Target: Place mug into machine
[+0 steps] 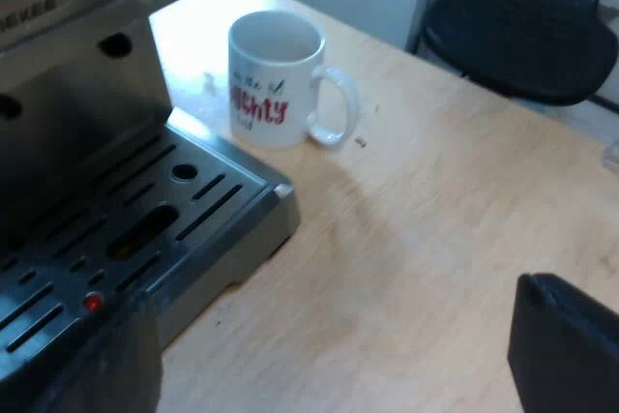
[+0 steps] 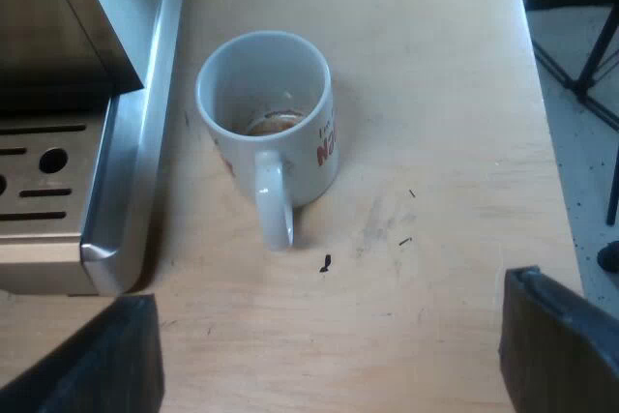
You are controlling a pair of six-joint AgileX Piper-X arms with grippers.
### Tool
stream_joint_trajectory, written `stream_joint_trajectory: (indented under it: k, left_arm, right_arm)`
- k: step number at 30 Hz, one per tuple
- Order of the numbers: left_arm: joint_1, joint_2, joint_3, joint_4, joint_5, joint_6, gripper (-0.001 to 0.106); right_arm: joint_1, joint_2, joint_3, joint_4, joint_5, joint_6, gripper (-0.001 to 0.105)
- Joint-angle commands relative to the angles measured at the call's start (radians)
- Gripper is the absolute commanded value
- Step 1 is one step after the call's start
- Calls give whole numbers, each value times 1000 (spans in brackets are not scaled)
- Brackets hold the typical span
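A white mug [image 1: 274, 79] with red lettering stands upright on the wooden table [image 1: 435, 229], close beside the espresso machine's slotted drip tray [image 1: 145, 229]. My left gripper [image 1: 334, 355] is open and hovers over the table near the tray's corner, well short of the mug, with nothing between its fingers. Seen from above, the mug [image 2: 271, 113] has brown residue at its bottom and its handle [image 2: 274, 205] points toward my right gripper [image 2: 329, 345]. That gripper is open too, a short way back from the handle and holding nothing.
The machine's steel body [image 2: 58, 16] rises over the drip tray [image 2: 48, 200]. A black chair [image 1: 527, 21] stands beyond the table's edge. Floor and black stand legs [image 2: 580, 55] lie past another edge. Small dark specks [image 2: 325, 262] dot the wood near the mug.
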Motion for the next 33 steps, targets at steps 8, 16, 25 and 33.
stream_joint_trajectory:
  k: [8, 16, 25, 33]
  left_arm:
    - [-5, 87, -7, -74, -16, -19, 74]
    - [-5, 87, -7, -74, -16, -19, 74]
    - [-5, 87, -7, -74, -16, -19, 74]
    - [-5, 87, -7, -74, -16, -17, 74]
  right_arm:
    - [173, 65, 50, -160, 141, 61, 72]
    - [214, 111, 189, -349, 164, 179, 72]
    - [214, 133, 364, -566, 168, 196, 69]
    - [214, 135, 561, -900, 168, 190, 69]
